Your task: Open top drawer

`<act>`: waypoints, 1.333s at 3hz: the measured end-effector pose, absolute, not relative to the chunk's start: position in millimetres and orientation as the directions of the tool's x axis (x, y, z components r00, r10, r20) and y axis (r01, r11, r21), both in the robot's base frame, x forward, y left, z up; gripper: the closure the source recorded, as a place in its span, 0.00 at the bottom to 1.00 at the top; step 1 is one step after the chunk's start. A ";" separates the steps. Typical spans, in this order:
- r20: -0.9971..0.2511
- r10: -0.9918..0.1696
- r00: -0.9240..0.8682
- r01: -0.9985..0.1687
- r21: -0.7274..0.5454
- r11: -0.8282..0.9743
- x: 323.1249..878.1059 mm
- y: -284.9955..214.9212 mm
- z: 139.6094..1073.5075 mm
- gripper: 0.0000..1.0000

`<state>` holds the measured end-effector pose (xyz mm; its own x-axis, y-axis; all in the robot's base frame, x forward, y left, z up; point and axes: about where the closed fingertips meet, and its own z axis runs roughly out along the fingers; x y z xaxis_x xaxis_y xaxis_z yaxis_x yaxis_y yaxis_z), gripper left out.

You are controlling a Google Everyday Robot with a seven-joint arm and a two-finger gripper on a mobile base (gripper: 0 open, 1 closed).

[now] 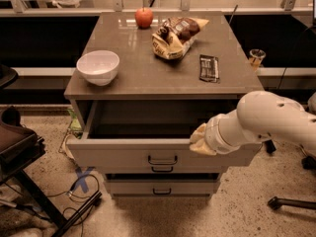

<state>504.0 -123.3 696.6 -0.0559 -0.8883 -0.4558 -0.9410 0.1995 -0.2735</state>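
The top drawer (123, 154) of the grey-beige cabinet stands pulled out, its dark interior showing below the counter top. Its small dark wire pull (162, 160) is at the centre of the front. My gripper (197, 139) comes in from the right on a white arm (266, 122) and sits at the drawer's upper front edge, right of the pull. Below are two shorter drawers, both closed, the lowest (160, 187) with a like handle.
On the cabinet top (148, 70) sit a white bowl (98, 67), a red apple (144, 17), a snack bag (177, 35) and a dark bar wrapper (208, 67). A black chair (19, 147) stands at left, cables on the floor, a chair base at right.
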 end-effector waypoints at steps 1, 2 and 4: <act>-0.455 -0.889 -0.054 -0.941 -0.275 0.198 503.7 -122.6 697.3 0.08; -0.455 -0.889 -0.052 -0.941 -0.276 0.196 503.4 -122.0 698.0 0.00; -0.454 -0.890 -0.049 -0.941 -0.278 0.194 503.1 -121.1 699.0 0.18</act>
<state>503.1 -121.1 699.0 -0.0494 -0.8898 -0.4536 -0.9408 0.1939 -0.2779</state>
